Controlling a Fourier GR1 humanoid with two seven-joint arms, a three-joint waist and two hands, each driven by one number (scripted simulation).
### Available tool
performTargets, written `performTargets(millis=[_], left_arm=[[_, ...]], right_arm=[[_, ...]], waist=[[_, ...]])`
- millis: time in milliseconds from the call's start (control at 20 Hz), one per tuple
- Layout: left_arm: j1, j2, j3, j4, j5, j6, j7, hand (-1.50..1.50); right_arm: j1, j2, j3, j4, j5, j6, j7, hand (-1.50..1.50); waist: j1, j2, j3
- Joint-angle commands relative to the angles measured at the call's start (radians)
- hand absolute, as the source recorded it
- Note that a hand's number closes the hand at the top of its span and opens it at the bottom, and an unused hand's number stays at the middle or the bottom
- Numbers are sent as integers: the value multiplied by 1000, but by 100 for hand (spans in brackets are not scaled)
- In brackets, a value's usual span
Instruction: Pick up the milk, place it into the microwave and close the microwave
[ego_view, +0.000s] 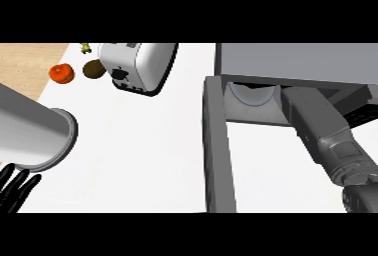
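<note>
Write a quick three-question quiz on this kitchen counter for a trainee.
1. True or false: the long grey door of the grey box-shaped microwave is shut.
2. Which lies nearest the white rounded toaster? A) round orange fruit B) round brown fruit C) microwave door
3. Fill in: the grey right forearm reaches into the ____.
Key: 1 false; 2 B; 3 microwave.

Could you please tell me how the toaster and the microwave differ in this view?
The toaster is white and rounded; the microwave is grey and boxy. The toaster is smaller than the microwave. The microwave's door stands open with the right arm reaching inside; nothing touches the toaster. Both stand on the white counter.
</note>
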Motion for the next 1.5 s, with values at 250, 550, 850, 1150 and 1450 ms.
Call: performTargets(millis=[250,550,850,1150,1450], left_arm=[[14,-55,-142,81,-166,-140,-32,-150],[-97,-96,-160,177,-333,-122,-75,-150],[-154,-145,-233,222,-461,-90,-88,-150],[-248,-173,-262,343,-575,-24,-142,150],[-309,-160,-295,405,-684,6,-151,150]], right_arm=[[91,41,-54,-34,-77,317,-91,-150],[238,116,-49,-76,-102,424,-190,-150],[393,174,18,-153,-75,418,-199,-150],[594,127,68,-237,-48,437,-238,-150],[799,77,76,-408,-80,480,-259,-150]], waist=[[-61,-41,-10],[-94,-52,-12],[-126,-65,-13],[-160,-70,-15],[-162,-69,-16]])
